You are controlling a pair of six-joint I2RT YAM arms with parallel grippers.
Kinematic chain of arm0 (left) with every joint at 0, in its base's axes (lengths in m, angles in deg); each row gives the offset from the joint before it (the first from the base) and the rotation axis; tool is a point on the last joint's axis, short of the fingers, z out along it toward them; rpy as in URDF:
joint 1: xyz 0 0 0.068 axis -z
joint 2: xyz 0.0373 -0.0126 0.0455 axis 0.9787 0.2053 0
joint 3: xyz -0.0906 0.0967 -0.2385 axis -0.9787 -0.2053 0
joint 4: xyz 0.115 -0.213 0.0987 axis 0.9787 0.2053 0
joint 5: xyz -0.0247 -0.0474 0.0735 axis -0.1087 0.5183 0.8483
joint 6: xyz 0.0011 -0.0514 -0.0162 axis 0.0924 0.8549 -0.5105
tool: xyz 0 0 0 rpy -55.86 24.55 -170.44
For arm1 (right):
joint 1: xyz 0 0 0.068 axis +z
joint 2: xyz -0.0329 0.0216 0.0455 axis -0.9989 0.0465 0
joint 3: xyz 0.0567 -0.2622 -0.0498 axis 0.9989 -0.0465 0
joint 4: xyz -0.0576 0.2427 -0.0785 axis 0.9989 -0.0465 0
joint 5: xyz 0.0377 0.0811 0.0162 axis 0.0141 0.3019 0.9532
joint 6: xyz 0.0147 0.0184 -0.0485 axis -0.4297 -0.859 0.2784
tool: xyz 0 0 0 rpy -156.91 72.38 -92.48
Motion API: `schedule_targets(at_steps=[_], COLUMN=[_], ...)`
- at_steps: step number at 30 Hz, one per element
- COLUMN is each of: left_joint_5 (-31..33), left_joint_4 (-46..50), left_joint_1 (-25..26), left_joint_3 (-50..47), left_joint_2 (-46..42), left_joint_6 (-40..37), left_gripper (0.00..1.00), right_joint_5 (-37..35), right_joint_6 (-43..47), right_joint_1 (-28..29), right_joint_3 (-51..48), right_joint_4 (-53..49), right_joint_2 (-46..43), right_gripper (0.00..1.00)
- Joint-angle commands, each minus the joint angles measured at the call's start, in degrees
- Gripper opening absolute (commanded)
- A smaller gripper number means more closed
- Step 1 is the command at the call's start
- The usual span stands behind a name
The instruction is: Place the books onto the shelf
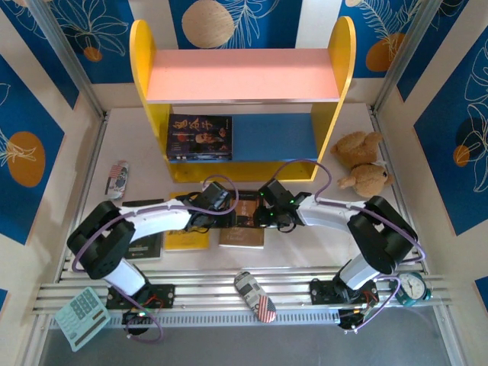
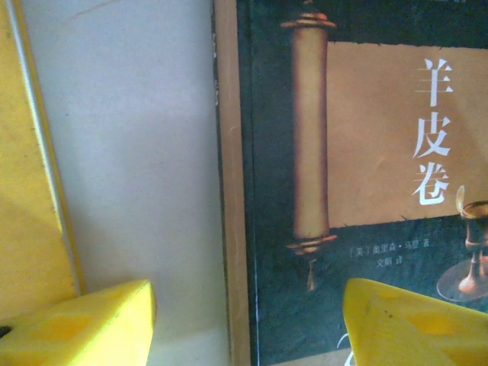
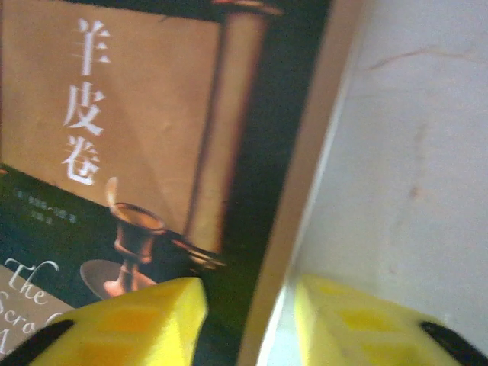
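Note:
A brown-black book with an orange panel [image 1: 242, 235] lies flat on the white table in front of the shelf [image 1: 242, 76]. My left gripper [image 1: 217, 202] is open, and in the left wrist view its gripper [image 2: 248, 328] straddles the left edge of that book [image 2: 366, 152], one finger over the table and one over the cover. My right gripper [image 1: 274, 212] is open too. In the right wrist view the gripper [image 3: 252, 320] straddles the right edge of the book [image 3: 137, 114]. A dark book with a gold title [image 1: 200, 137] lies on the shelf's blue lower board. A yellow book [image 1: 187, 238] and a black book [image 1: 145, 232] lie under my left arm.
One stuffed toy sits right of the shelf. A can [image 1: 256, 296] lies on the front rails between the arm bases, and another can [image 1: 116, 179] lies at the left. A calculator [image 1: 80, 316] and a clock [image 1: 412, 288] sit at the near corners.

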Motion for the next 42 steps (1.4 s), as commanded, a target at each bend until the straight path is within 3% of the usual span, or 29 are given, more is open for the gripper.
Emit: schedule_targets(at_steps=[1,6,13,22,29,42], left_joint_5=[-2.52,-3.66,-5.72,-7.03,-4.98,6.46], left_joint_4=[-1.1,-2.3,-3.95,-4.03,-1.76,10.58], left_joint_1=[0.73,0.74,1.31,1.62,1.62,1.31], left_joint_3=[-0.41,0.07,0.55,-0.71,-1.96,-3.79], left_joint_2=[2.69,4.51,2.7,-8.88,-12.33,-16.55], left_joint_6=[-0.2,-0.17,-0.64,-0.64,-0.31,0.33], left_gripper=[0.66,0.66,0.65,0.65,0.66,0.67], right_joint_5=[-0.96,-0.3,0.04,1.06,1.97,6.15], right_joint_6=[-1.09,-2.43,-2.51,-2.51,-2.51,-3.07], right_joint_1=[1.74,3.43,3.76,4.08,4.69,7.3], right_joint_3=[-1.89,-3.81,-3.65,-2.88,-1.82,1.4], right_joint_4=[-0.25,2.09,3.33,4.37,4.87,7.02], right_joint_2=[5.59,8.29,10.52,11.99,11.82,11.77], right_gripper=[0.31,0.17,0.09,0.07,0.07,0.07])
